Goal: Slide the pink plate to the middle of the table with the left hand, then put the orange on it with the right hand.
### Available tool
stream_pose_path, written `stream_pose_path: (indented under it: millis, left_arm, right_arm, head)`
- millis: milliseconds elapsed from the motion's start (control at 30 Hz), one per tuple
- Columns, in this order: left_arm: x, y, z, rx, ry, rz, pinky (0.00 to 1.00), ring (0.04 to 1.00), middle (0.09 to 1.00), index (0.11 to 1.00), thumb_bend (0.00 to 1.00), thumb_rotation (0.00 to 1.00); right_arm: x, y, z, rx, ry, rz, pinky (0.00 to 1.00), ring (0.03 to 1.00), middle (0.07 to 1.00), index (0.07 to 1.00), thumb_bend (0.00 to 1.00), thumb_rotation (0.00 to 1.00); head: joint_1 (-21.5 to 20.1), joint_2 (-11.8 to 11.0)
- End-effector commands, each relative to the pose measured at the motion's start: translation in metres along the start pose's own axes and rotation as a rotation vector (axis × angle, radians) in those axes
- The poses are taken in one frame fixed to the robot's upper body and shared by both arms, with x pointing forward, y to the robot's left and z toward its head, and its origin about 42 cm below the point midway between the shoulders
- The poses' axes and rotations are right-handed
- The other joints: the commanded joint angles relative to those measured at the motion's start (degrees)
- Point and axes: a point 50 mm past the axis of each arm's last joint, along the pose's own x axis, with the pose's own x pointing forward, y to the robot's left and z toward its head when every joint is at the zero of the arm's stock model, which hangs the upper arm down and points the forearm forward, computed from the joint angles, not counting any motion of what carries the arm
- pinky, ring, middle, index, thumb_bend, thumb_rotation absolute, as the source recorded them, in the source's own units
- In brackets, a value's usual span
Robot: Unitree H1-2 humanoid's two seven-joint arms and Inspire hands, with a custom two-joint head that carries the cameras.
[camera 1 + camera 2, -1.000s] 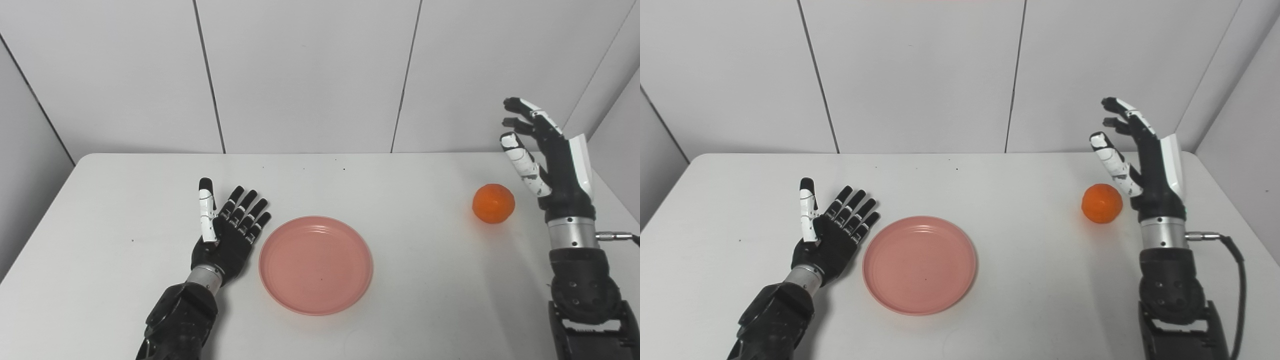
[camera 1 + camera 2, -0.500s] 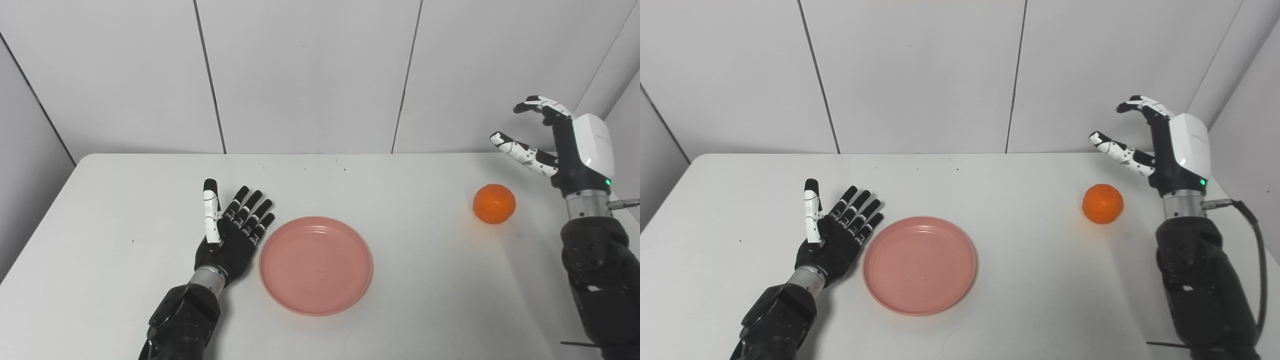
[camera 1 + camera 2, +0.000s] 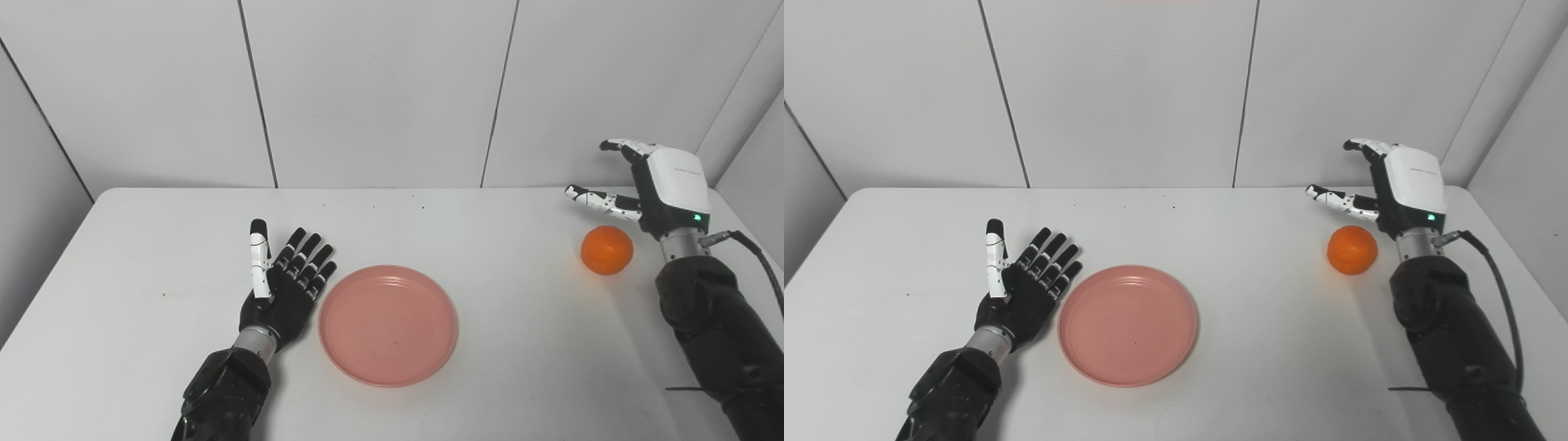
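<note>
The plate (image 3: 388,324) was a plain salmon pink, with faint concentric rings in its well and a tiny dark speck near its middle. At its two o'clock the orange (image 3: 606,249) was a bright, even orange. The table (image 3: 502,343) was plain white, dotted with a few small dark specks toward twelve o'clock. At the plate's nine o'clock the left hand (image 3: 283,288) was black, its fingers banded with thin white marks and its thumb white with a black tip. The right hand (image 3: 655,187) bore a white back shell with a small green light, black fingers and a white-and-black thumb. The wall panels (image 3: 373,92) behind were white with dark seams.
</note>
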Motion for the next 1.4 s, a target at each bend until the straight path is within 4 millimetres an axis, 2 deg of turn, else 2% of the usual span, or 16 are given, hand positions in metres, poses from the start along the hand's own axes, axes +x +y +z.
stream_pose_path:
  millis: [0,100,333,500,833,1067,1200,1367]
  left_arm:
    - [0.002,-0.008,0.008,0.014,-0.022,-0.026,1.00,0.956,0.982,1.000,0.77,0.88]
    - [0.002,-0.008,0.008,0.016,-0.021,-0.027,0.99,0.955,0.982,1.000,0.77,0.88]
    - [0.001,-0.007,0.009,0.020,-0.024,-0.016,0.99,0.952,0.978,1.000,0.76,0.88]
    - [0.001,-0.007,0.010,0.013,-0.022,-0.012,0.99,0.952,0.972,1.000,0.76,0.87]
    - [0.002,-0.006,0.009,0.024,-0.011,-0.028,0.99,0.955,0.979,1.000,0.76,0.88]
    - [0.002,-0.005,0.010,0.018,-0.009,-0.025,0.99,0.952,0.977,1.000,0.75,0.88]
    - [0.003,-0.003,0.009,0.015,-0.004,-0.018,0.98,0.953,0.973,1.000,0.75,0.88]
    - [0.007,0.005,0.007,0.003,0.008,-0.030,1.00,0.980,0.995,1.000,0.75,0.89]
  right_arm:
    - [0.015,-0.020,0.003,0.007,-0.018,-0.055,0.75,0.775,0.796,0.738,0.76,0.83]
    - [0.013,-0.015,-0.002,0.002,-0.003,-0.038,0.71,0.763,0.793,0.736,0.76,0.82]
    - [0.007,-0.011,-0.009,-0.042,0.062,0.070,0.68,0.751,0.779,0.765,0.77,0.83]
    - [0.004,-0.012,-0.011,-0.056,0.088,0.105,0.62,0.696,0.746,0.774,0.78,0.81]
    - [-0.009,-0.015,-0.006,-0.024,0.128,0.198,0.58,0.704,0.770,0.784,0.78,0.80]
    - [-0.015,-0.013,-0.004,-0.014,0.142,0.225,0.54,0.674,0.759,0.771,0.78,0.79]
    - [-0.017,-0.007,-0.004,-0.005,0.146,0.234,0.54,0.670,0.755,0.775,0.78,0.78]
    - [-0.019,0.007,-0.004,0.009,0.148,0.236,0.55,0.677,0.756,0.779,0.78,0.79]
  head:
    - [0.09,0.00]
    - [0.09,0.00]
    - [-0.15,0.42]
    - [-0.33,0.28]
    - [-0.15,0.12]
    - [-0.37,0.08]
    - [-1.44,-0.89]
    - [-4.30,-3.65]
